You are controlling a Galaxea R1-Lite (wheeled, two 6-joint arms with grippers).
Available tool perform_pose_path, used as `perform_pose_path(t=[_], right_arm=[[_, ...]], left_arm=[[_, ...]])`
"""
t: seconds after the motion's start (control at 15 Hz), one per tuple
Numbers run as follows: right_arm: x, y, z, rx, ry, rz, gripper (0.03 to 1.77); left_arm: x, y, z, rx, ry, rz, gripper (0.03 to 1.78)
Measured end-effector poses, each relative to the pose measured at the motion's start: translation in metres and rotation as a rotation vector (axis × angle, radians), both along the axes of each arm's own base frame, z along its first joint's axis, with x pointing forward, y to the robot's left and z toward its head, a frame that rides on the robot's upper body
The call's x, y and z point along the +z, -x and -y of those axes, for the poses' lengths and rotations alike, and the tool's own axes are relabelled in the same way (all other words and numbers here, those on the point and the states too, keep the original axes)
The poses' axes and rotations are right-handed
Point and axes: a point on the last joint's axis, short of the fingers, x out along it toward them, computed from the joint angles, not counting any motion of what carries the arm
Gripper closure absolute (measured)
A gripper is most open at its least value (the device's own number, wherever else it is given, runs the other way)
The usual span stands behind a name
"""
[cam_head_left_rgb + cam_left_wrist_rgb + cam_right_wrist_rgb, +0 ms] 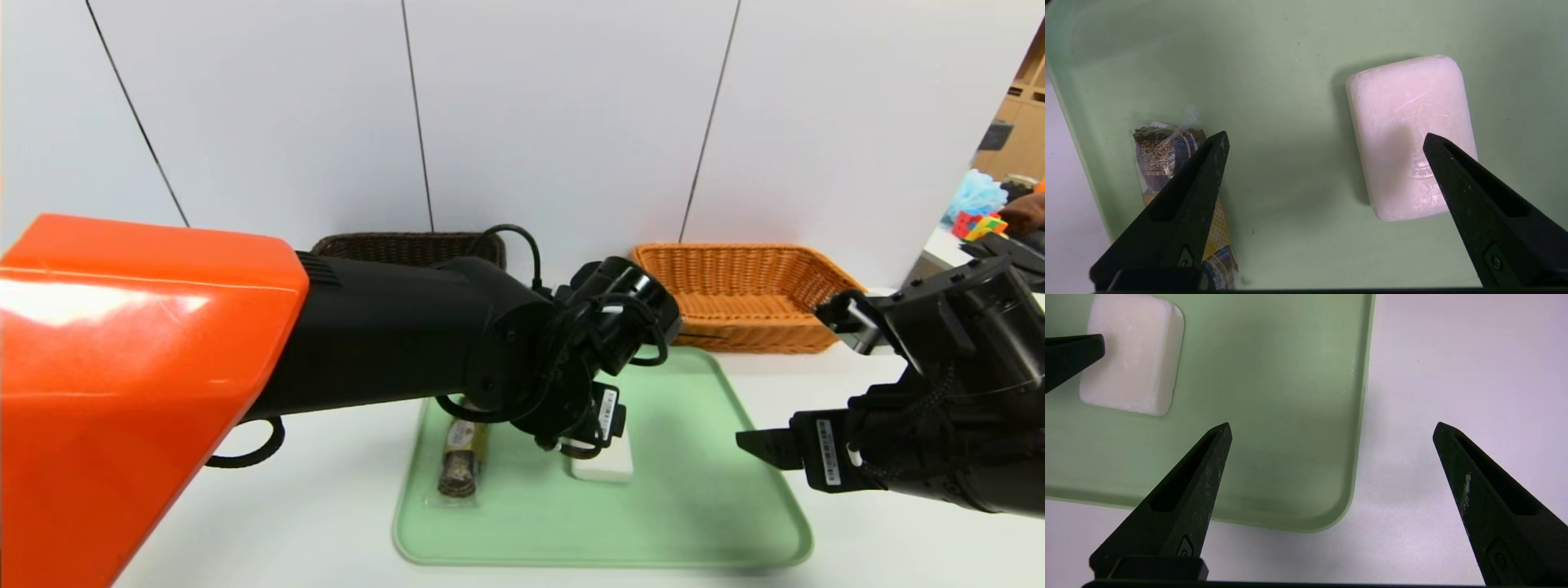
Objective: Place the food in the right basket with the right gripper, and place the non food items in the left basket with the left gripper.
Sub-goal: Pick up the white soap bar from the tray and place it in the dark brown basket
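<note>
"What's closest to the camera?"

"The glossy orange shell of the left arm (147,343), filling the left side of the head view. Its black forearm reaches across the middle."

"And the jaws at the end of it?"

"The left gripper (1326,136) is above the tray, spread wide, with nothing between its fingers. In its wrist view one fingertip overlaps the white bar (1404,134), and the other finger covers part of the cookie pack (1216,232)."

"What about the other one?"

"The right gripper (1333,426) is spread wide too, and just as empty. It's at the tray's right edge; from its wrist, the fingers show on either side of that rim."

"So where's the food?"

"Lying on the left side of the green tray (694,523), dark rounds in clear wrap with a yellowish label. The bar lies flat near the middle, to the right of the pack and apart from it."

"Any baskets?"

"Two, behind the tray. The dark brown basket (367,245) is at the left, partly hidden by the left arm. The orange-tan basket (735,282) is at the right, its woven inside showing."

"And past those?"

"A white panelled wall (563,122) behind the white table (310,523), with a colourful cube (984,226) off at the far right."
</note>
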Motion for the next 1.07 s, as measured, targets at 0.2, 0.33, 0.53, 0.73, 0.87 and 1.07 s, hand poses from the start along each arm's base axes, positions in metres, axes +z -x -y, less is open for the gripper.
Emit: perform_pose_path(t=[0.2, 0.33, 0.53, 0.73, 0.87, 1.07], right_arm=[[0.000, 0.000, 0.001, -0.003, 0.000, -0.001, 0.10], [0.000, 0.000, 0.001, -0.003, -0.001, 0.000, 0.10], [0.000, 0.001, 0.001, -0.003, -0.001, 0.001, 0.10], [0.000, 0.001, 0.001, -0.003, -0.002, 0.002, 0.10], [0.000, 0.001, 0.001, -0.003, -0.001, 0.002, 0.10], [0.000, 0.001, 0.001, -0.002, -0.002, 0.002, 0.10]], left_arm=[[0.002, 0.000, 0.004, 0.041, -0.002, -0.040, 0.12], [0.005, 0.003, 0.008, 0.048, -0.003, -0.059, 0.12], [0.009, 0.006, 0.014, 0.040, 0.017, -0.064, 0.12], [0.012, 0.010, 0.019, 0.038, 0.051, -0.097, 0.12], [0.009, 0.012, 0.024, 0.048, 0.062, -0.113, 0.12], [0.002, 0.013, 0.031, 0.052, 0.070, -0.119, 0.12]])
